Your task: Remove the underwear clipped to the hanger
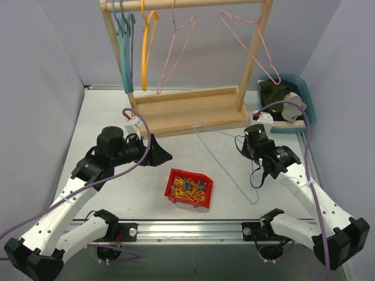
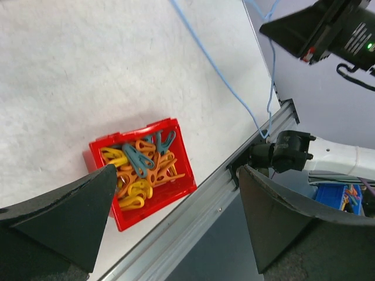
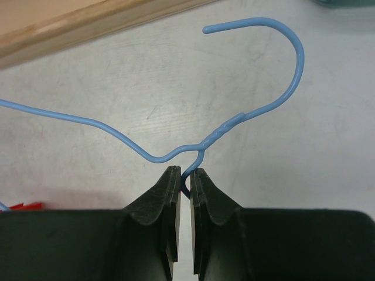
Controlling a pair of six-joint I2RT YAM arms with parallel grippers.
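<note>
1. Underwear [image 1: 271, 92] lies bunched in a teal basket [image 1: 309, 99] at the far right of the tabletop [image 1: 105, 111], just right of a wooden rack [image 1: 193, 111]. The blue hanger [image 1: 228, 174] lies right of centre, well apart from the basket.
2. The left tool [image 2: 176, 175] hangs over the tabletop with its fingers spread wide, holding nothing. A red bin [image 2: 158, 202] of yellow and orange clips [image 2: 132, 190] sits below it.
3. The right tool [image 3: 183, 174] is pressed together, pinching the blue hanger's wire just below its twisted neck.
</note>
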